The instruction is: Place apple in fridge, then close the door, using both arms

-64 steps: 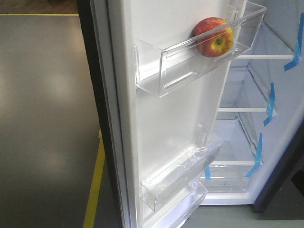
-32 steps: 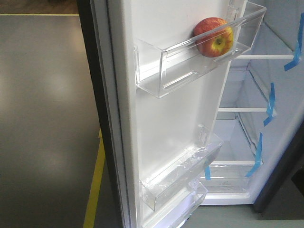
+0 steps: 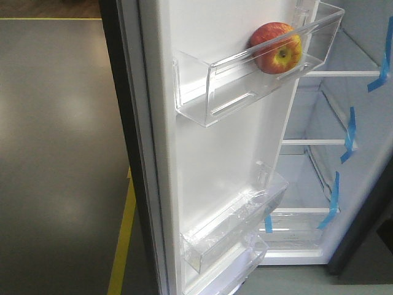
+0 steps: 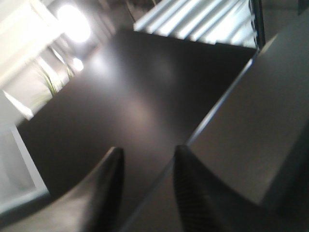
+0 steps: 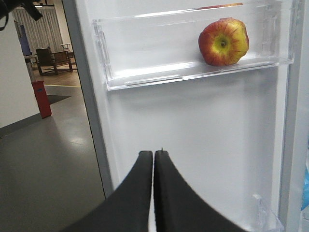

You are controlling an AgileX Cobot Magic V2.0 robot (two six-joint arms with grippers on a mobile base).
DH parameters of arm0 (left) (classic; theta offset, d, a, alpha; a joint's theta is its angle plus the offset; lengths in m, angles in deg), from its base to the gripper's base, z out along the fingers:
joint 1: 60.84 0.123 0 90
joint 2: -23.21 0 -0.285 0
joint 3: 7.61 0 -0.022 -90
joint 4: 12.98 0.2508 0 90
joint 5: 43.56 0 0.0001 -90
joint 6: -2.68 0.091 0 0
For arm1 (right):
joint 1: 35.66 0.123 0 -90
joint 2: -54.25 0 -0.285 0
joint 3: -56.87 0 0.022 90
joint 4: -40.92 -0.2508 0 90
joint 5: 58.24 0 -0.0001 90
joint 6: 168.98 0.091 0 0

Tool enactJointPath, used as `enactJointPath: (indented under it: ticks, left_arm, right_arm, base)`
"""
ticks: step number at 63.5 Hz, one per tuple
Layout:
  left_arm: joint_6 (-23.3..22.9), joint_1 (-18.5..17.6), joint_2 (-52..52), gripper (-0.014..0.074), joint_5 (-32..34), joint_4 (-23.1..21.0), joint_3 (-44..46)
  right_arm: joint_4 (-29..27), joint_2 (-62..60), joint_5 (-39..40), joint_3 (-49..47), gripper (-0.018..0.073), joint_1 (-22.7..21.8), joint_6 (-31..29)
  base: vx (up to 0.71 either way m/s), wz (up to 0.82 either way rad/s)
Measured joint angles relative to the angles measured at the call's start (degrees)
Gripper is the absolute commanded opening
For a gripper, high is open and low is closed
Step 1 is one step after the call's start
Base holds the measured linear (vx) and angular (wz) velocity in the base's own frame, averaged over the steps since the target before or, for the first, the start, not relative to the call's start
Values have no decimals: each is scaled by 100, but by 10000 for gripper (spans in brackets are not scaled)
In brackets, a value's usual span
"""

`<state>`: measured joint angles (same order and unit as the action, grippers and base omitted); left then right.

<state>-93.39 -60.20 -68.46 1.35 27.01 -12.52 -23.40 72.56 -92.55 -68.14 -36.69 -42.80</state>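
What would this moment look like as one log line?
apple: in upper door bin; door: open; left fingers: apart, empty; right fingers: shut, empty

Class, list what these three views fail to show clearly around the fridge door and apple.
1. Front view: frame edges cut off the door at top and bottom.
2. Left wrist view: blur leaves the dark surface beyond the left tool unidentifiable.
3. Right wrist view: the apple hides its own far side.

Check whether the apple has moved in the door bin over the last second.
No. The apple sits at the same spot in the upper clear bin, just as close to its right end.
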Motion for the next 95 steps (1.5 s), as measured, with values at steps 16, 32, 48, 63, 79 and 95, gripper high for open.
enactJointPath:
  ticks: [16, 32, 48, 63, 79, 95]
  left_arm:
    - [-1796, -7, -987, 374, 560, 1742, 1032]
    - [-2442, -221, -1610, 374, 1245, 2042, 1718]
    - [-2581, -582, -1787, 374, 1489, 2194, 1831]
    - [-2612, -880, -1798, 374, 1677, 2239, 1835]
    - [-2624, -1700, -1805, 374, 1915, 2503, 1864]
    - [-2618, -2601, -1805, 373, 2290, 3206, 1877]
  right_arm:
    - [0, 0, 0, 0, 4, 0, 0]
    - [0, 0, -11, 0, 6, 0, -133]
    - [0, 0, -33, 0, 6, 0, -209]
    - [0, 0, -94, 0, 11, 0, -211]
    - [0, 0, -105, 0, 14, 0, -211]
    - [0, 0, -111, 0, 19, 0, -211]
  base:
    - [0, 0]
    - [0, 0]
    - [0, 0]
    - [0, 0]
    - [0, 0]
    - [0, 0]
